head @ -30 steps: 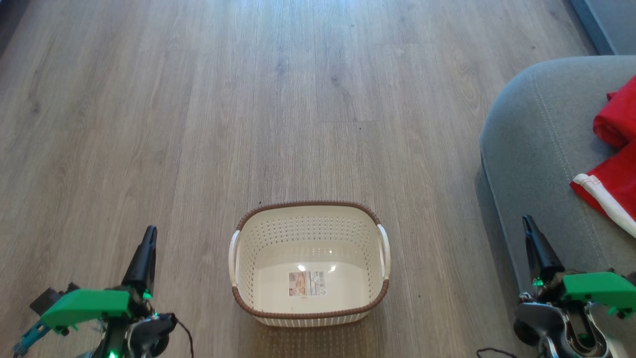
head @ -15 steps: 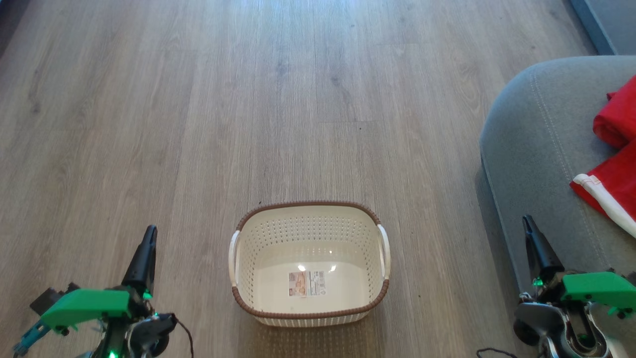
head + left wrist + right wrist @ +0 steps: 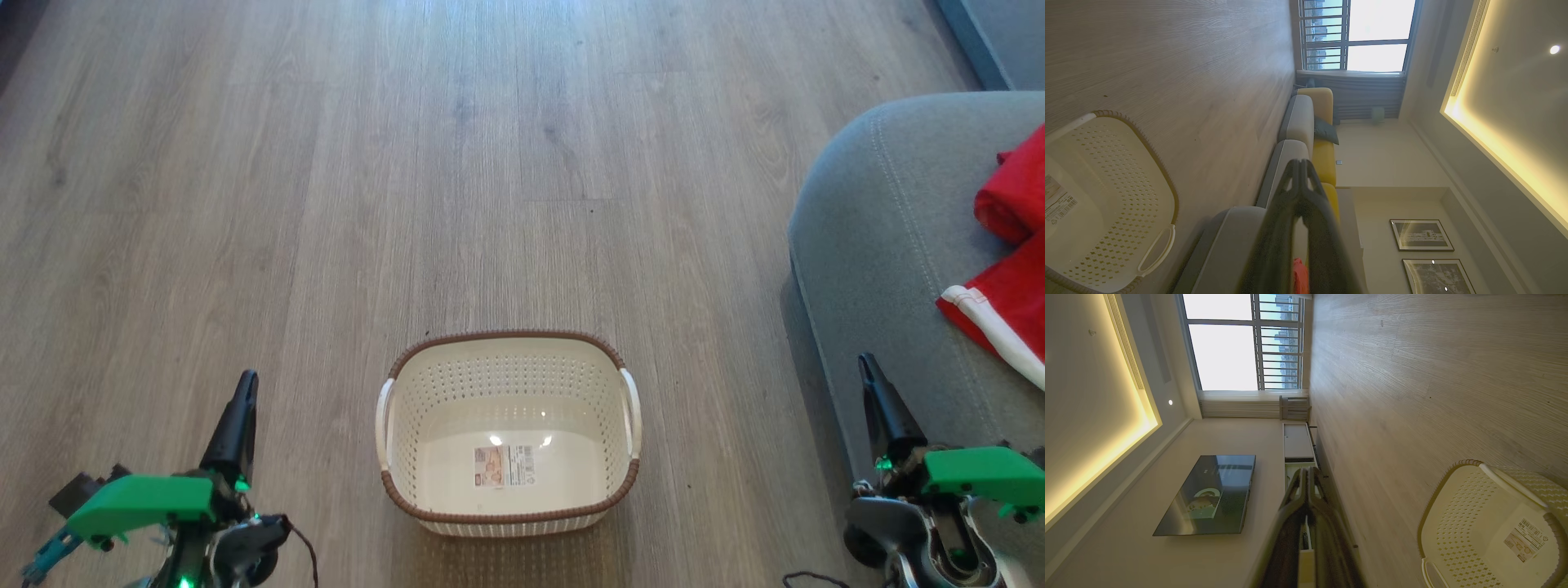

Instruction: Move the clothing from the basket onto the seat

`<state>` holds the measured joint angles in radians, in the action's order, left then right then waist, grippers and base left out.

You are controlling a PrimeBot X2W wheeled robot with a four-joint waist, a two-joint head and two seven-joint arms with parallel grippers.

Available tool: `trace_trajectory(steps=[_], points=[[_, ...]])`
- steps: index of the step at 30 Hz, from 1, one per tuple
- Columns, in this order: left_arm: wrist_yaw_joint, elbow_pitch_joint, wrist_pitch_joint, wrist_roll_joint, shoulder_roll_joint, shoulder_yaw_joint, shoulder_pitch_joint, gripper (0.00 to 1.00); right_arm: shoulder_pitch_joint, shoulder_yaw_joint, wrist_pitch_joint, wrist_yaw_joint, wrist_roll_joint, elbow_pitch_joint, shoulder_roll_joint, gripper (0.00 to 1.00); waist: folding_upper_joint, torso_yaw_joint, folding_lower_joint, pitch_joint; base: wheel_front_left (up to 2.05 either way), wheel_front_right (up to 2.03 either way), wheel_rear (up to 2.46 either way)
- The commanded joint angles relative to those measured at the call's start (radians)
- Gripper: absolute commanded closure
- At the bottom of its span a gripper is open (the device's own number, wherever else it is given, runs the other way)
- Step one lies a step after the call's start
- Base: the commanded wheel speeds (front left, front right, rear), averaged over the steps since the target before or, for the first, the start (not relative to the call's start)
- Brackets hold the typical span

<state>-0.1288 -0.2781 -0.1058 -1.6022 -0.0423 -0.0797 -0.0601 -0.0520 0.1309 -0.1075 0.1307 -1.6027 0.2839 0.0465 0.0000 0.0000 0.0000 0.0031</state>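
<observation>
Okay, at your lower left the left gripper (image 3: 246,388) is closed, holding nothing. At centre, the basket (image 3: 506,336) stands on the wood floor (image 3: 326,163), with its label sticker (image 3: 504,465) showing on the bottom. The right gripper (image 3: 868,371) is also closed and empty, in front of the seat (image 3: 882,245). Your clothing (image 3: 1011,286) lies on the seat at far right, well apart from the basket.
</observation>
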Motion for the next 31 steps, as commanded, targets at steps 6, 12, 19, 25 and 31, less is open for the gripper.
trace_trajectory(steps=[6,12,19,25,31], points=[[-0.002,0.033,-0.007,-0.007,-0.008,-0.034,-0.048,1.00,-0.056,-0.017,-0.006,0.000,-0.006,-0.039,0.004,1.00,0.0000,0.000,0.0000,0.000,0.00,0.00,0.00],[-0.002,0.033,-0.007,-0.007,-0.008,-0.034,-0.048,1.00,-0.056,-0.017,-0.006,0.000,-0.006,-0.039,0.004,1.00,0.0000,0.000,0.0000,0.000,0.00,0.00,0.00],[-0.002,0.033,-0.007,-0.007,-0.008,-0.034,-0.048,1.00,-0.056,-0.017,-0.006,0.000,-0.006,-0.039,0.004,1.00,0.0000,0.000,0.0000,0.000,0.00,0.00,0.00],[-0.002,0.033,-0.007,-0.007,-0.008,-0.034,-0.048,1.00,-0.056,-0.017,-0.006,0.000,-0.006,-0.039,0.004,1.00,0.0000,0.000,0.0000,0.000,0.00,0.00,0.00],[-0.002,0.033,-0.007,-0.007,-0.008,-0.034,-0.048,1.00,-0.056,-0.017,-0.006,0.000,-0.006,-0.039,0.004,1.00,0.0000,0.000,0.0000,0.000,0.00,0.00,0.00]])
